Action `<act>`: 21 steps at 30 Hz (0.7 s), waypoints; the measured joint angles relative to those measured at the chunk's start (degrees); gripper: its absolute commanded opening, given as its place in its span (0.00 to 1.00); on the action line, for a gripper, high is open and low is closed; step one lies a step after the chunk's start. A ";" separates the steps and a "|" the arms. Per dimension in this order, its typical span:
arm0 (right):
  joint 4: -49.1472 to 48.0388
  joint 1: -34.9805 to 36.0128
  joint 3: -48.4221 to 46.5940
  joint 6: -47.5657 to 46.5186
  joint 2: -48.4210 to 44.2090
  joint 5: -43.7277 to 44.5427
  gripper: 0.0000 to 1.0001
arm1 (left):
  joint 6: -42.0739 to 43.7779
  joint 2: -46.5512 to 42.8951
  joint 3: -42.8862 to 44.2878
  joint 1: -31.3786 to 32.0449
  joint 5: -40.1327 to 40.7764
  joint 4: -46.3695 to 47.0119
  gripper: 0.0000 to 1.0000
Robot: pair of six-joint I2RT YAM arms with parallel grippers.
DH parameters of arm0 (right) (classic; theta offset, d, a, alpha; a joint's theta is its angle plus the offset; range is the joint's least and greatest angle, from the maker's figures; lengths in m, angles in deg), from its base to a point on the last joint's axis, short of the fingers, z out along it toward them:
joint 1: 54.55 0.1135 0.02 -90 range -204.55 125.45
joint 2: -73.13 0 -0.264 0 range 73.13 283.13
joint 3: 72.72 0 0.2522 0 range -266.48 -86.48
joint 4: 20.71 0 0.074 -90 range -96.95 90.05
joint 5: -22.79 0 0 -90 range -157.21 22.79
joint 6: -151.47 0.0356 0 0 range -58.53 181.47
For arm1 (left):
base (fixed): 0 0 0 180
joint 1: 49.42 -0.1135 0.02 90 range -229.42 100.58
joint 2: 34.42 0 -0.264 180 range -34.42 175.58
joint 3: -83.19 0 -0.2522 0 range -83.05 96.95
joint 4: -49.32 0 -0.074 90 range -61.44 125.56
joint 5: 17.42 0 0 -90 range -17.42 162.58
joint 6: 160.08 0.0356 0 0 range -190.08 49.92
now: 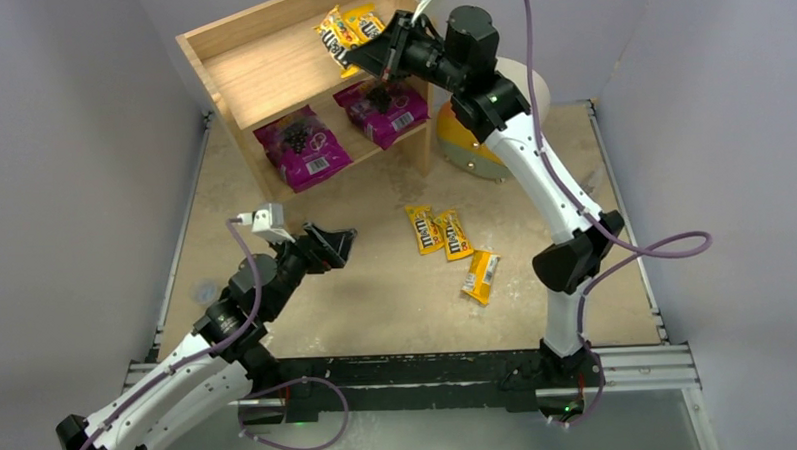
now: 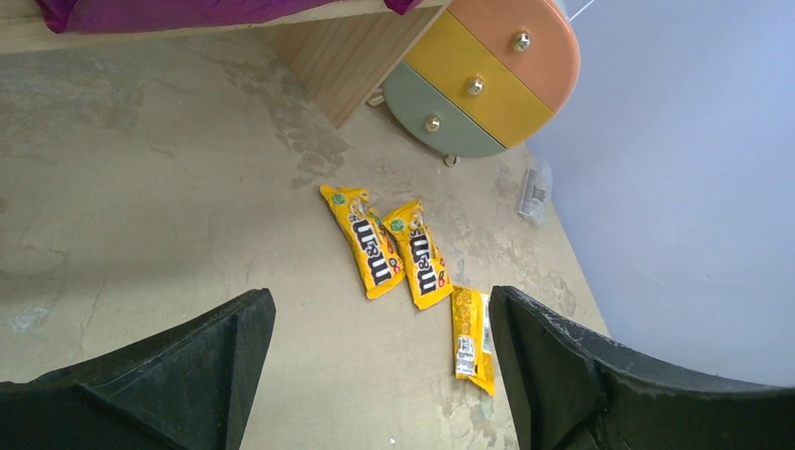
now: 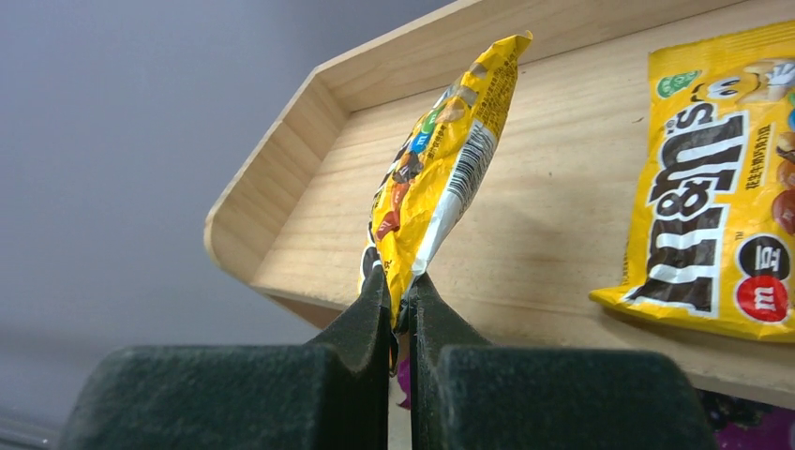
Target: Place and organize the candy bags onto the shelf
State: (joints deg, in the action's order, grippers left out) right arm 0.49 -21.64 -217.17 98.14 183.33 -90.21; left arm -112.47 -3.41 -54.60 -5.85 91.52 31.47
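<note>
My right gripper (image 3: 400,291) is shut on the lower edge of a yellow M&M's candy bag (image 3: 441,169), held upright over the top tier of the wooden shelf (image 3: 309,216). A second yellow bag (image 3: 712,187) lies flat on that tier to its right. From above, the right gripper (image 1: 364,58) sits at the top tier's front, and two magenta bags (image 1: 301,146) (image 1: 382,111) lie on the lower tier. Three yellow bags (image 2: 368,241) (image 2: 422,253) (image 2: 472,337) lie on the table. My left gripper (image 2: 380,366) hovers open short of them, holding nothing.
A round drum (image 2: 487,75) with orange, yellow and green drawers stands right of the shelf's side panel (image 2: 347,56). A small clear scrap (image 2: 532,192) lies by the right wall. Grey walls enclose the table (image 1: 378,316) on both sides.
</note>
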 measured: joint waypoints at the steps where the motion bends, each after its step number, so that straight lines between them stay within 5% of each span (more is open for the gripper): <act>1: 0.07 -0.04 -0.46 -0.33 0.57 0.24 0.05 | 0.00 -0.04 -0.07 0.02 0.02 0.02 0.89; 9: 0.92 -0.31 -2.49 -1.31 3.48 1.29 0.11 | 0.00 -0.66 -0.44 0.00 0.46 -0.17 0.89; 15: 1.38 -0.31 -2.60 -1.79 4.07 1.53 0.33 | -0.04 -1.11 -0.72 0.00 1.11 -0.90 0.89; 21: 1.33 -0.31 -2.58 -2.91 4.07 2.49 0.36 | -0.04 -1.75 -0.94 0.02 1.66 -1.53 0.89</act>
State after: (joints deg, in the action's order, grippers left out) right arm 1.83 -21.95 -219.75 95.23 187.39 -87.72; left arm -112.51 -5.16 -55.54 -5.82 93.18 29.94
